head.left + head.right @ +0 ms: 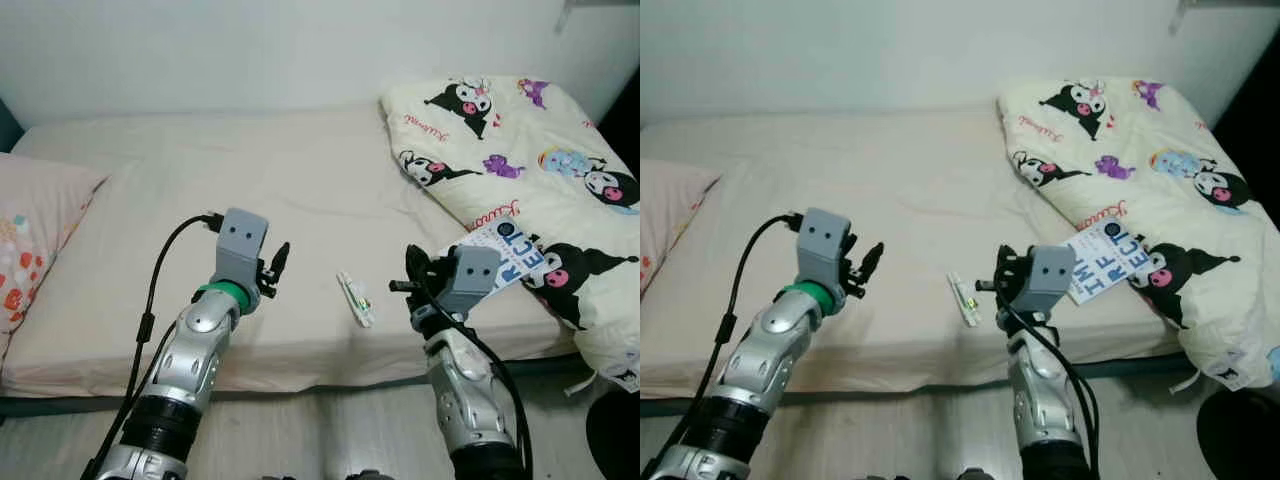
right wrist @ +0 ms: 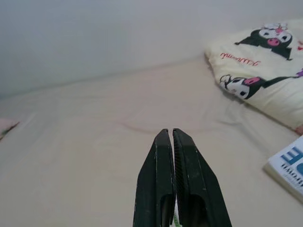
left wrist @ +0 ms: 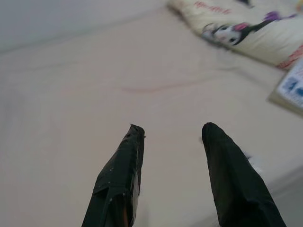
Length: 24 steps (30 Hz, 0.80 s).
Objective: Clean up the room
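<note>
While the small white wrapper lies untouched on the bed between the spread-fingered left pincer and the empty, closed right pincer, with a booklet beside the quilt, tidying seems barely begun.

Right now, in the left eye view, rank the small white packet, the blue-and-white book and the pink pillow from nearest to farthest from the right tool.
1. The small white packet, on the sheet just to the left of the right tool.
2. The blue-and-white book, to its right, against the cartoon-print duvet.
3. The pink pillow, far off at the bed's left end, beyond the left tool.
</note>
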{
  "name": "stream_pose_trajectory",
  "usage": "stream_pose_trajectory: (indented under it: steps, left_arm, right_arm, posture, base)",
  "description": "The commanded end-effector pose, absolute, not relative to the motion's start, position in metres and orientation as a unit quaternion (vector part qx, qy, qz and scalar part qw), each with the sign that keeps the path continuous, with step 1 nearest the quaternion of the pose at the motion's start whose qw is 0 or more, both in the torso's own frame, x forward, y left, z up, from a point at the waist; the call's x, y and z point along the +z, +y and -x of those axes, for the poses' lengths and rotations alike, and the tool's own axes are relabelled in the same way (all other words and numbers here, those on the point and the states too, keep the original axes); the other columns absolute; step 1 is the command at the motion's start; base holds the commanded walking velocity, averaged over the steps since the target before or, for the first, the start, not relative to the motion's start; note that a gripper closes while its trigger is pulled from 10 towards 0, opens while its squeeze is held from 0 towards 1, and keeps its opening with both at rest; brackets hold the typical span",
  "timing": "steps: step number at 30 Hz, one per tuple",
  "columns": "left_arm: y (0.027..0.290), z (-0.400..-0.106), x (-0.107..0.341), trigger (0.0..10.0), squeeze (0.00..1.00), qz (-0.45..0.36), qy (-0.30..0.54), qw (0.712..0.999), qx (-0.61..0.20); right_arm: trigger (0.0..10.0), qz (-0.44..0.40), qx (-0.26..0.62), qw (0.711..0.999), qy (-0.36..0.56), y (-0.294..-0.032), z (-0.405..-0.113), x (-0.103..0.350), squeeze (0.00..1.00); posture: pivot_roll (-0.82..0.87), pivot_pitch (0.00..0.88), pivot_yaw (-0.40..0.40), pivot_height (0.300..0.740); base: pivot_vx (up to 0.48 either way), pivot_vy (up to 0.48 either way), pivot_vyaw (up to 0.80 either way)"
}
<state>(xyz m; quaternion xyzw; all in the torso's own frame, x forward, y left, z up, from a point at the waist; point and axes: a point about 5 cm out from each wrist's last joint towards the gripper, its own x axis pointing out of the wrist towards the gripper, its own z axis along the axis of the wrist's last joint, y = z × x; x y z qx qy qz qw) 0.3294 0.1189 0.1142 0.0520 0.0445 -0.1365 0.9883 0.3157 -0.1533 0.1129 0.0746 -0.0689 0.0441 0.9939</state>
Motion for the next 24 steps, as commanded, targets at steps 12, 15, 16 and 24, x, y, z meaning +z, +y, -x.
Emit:
stream_pose_trajectory:
  steps: [12, 15, 16, 24]
  left_arm:
    - [0.168, -0.308, 0.086, 10.0, 0.00, -0.013, 0.055, 0.998, 0.004]
    - [0.166, -0.307, 0.088, 10.0, 0.00, -0.026, 0.042, 0.999, 0.000]
    - [0.166, -0.307, 0.088, 10.0, 0.00, -0.026, 0.042, 0.999, 0.000]
    - [0.156, -0.310, 0.099, 10.0, 0.00, -0.042, 0.011, 0.999, -0.021]
  right_arm:
    - [10.0, -0.056, 0.057, 0.996, -0.046, -0.165, -0.329, 0.113, 0.00]
    - [10.0, -0.060, 0.064, 0.995, -0.036, -0.161, -0.331, 0.109, 0.00]
    - [10.0, -0.060, 0.064, 0.995, -0.036, -0.161, -0.331, 0.109, 0.00]
    - [10.0, -0.064, 0.075, 0.995, -0.031, -0.155, -0.335, 0.107, 0.00]
  posture:
    - [-0.01, 0.064, -0.006, 0.636]
    - [0.00, 0.065, -0.009, 0.621]
    - [0.00, 0.065, -0.009, 0.621]
    - [0.01, 0.072, -0.004, 0.591]
  base:
    - [0.000, 0.000, 0.00]
    - [0.000, 0.000, 0.00]
    - [0.000, 0.000, 0.00]
    - [0.000, 0.000, 0.00]
